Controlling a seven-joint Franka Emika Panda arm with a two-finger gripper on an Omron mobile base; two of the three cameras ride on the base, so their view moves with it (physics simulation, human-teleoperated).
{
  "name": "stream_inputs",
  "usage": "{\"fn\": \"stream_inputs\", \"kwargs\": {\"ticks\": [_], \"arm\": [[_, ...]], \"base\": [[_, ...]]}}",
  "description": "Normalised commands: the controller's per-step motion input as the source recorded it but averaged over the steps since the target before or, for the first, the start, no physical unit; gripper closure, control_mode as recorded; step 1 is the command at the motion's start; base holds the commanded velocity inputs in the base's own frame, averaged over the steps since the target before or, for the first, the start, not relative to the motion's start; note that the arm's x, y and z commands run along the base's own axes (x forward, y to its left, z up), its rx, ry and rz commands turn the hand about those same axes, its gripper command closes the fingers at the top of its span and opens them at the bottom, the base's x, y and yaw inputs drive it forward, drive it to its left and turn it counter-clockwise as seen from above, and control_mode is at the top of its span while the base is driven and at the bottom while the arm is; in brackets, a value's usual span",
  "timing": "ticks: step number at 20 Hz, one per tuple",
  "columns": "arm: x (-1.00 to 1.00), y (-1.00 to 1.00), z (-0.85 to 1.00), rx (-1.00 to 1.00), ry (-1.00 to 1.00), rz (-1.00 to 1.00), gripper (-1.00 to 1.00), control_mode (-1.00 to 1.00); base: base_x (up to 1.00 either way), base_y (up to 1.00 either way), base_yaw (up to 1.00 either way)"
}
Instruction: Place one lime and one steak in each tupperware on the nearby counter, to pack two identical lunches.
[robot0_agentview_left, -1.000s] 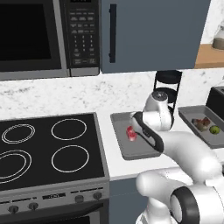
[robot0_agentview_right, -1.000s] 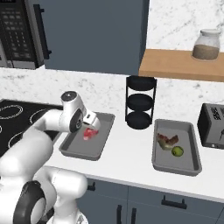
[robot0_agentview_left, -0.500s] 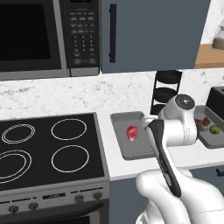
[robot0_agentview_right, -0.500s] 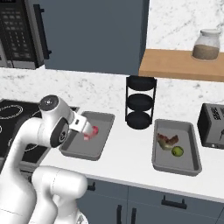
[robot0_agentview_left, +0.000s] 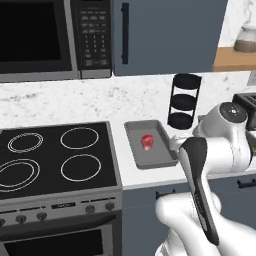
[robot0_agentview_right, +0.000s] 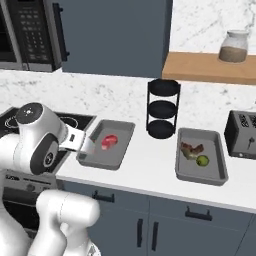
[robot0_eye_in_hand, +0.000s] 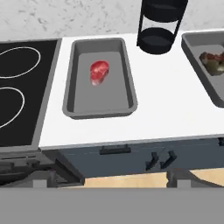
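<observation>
Though unlabeled, red steak in tupperware

Arm is covering the right tupperware in the left base view. Hand view's right edge is cropping that tray; the dark steak is showing there but the lime is out of view. Toaster is running past the right base view's edge.

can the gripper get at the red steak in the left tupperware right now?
Probably yes. The red steak lies alone in the open left tupperware, nothing above it, and the gripper is open just off its near-left corner.
</observation>
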Motion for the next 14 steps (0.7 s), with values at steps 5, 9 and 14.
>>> {"fn": "stream_inputs", "kwargs": {"ticks": [5, 9, 14], "arm": [[0.00, 0.00, 0.00, 0.00, 0.00, 0.00, -1.00, 1.00], [0.00, 0.00, 0.00, 0.00, 0.00, 0.00, -1.00, 1.00], [0.00, 0.00, 0.00, 0.00, 0.00, 0.00, -1.00, 1.00]], "base": [[-0.49, -0.93, -0.04], [-0.21, -1.00, -0.01], [-0.31, -1.00, 0.00]]}}
